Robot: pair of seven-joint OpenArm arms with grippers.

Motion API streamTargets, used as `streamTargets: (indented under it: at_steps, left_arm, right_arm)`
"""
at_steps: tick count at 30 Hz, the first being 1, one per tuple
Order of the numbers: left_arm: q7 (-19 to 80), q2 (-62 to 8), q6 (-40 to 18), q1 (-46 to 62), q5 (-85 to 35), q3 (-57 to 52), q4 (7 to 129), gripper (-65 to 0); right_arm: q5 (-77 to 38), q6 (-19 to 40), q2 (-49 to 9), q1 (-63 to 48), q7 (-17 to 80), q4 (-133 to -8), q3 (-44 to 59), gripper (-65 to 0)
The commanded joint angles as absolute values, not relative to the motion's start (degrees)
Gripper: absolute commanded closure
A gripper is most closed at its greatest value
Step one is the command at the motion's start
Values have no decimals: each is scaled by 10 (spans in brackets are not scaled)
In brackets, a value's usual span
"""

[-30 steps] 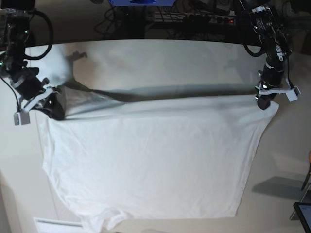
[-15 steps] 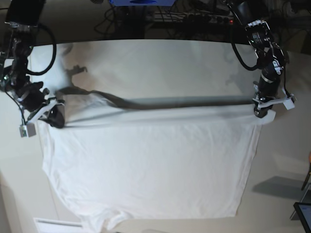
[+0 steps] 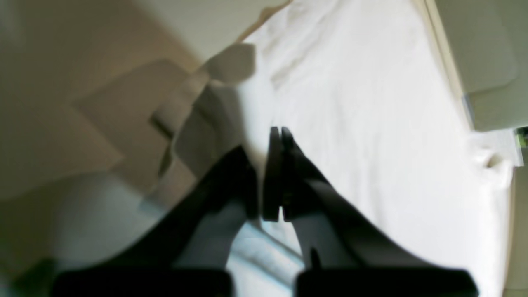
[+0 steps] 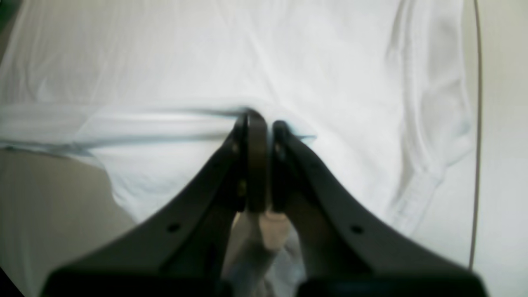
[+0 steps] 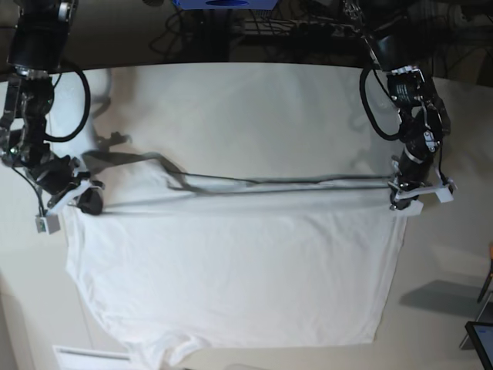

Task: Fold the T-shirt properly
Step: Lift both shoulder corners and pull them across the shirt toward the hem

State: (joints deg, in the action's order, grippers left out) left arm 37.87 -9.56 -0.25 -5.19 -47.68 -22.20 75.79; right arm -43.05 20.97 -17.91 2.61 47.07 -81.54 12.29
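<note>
The white T-shirt point(image 5: 231, 270) lies spread over the front half of the table, collar end toward the left side. Its far edge is folded over and stretched taut in a line between both grippers. My left gripper point(image 5: 404, 202) is at the right in the base view, shut on the right corner of that edge. In the left wrist view the left gripper point(image 3: 277, 132) has its jaws pressed together over the T-shirt point(image 3: 371, 123). My right gripper point(image 5: 86, 202), at the left, is shut on the other corner. The right wrist view shows the right gripper point(image 4: 260, 119) pinching a ridge of the T-shirt point(image 4: 288, 62).
The off-white table point(image 5: 254, 108) is bare beyond the held edge. Dark cables and a power strip point(image 5: 308, 31) lie behind its far edge. A small white label point(image 5: 85, 356) sits at the front left. A dark object point(image 5: 481, 339) stands off the table at the lower right.
Both grippers have carried the held edge toward the front and lower. The band of shadow under the edge has shrunk to a thin line. The left gripper has also shifted inward.
</note>
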Motion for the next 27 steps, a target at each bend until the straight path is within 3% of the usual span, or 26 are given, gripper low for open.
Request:
streamTargets:
  at_steps: [1,21,27]
  left_arm:
    - [365,-100,-7,-69,-472,-220,760,0]
    - [364,-116,-7,-141,-446,-218,697,0]
    - [364,-128,-9,-157,-345,-160,695,0]
  right_arm:
    - [-433,206,-192,41,452,-819,126,-4]
    - [-432,204,-205,110,453,-760,84,-4]
    - [-432,193,-204,124,452,-756,44,-6]
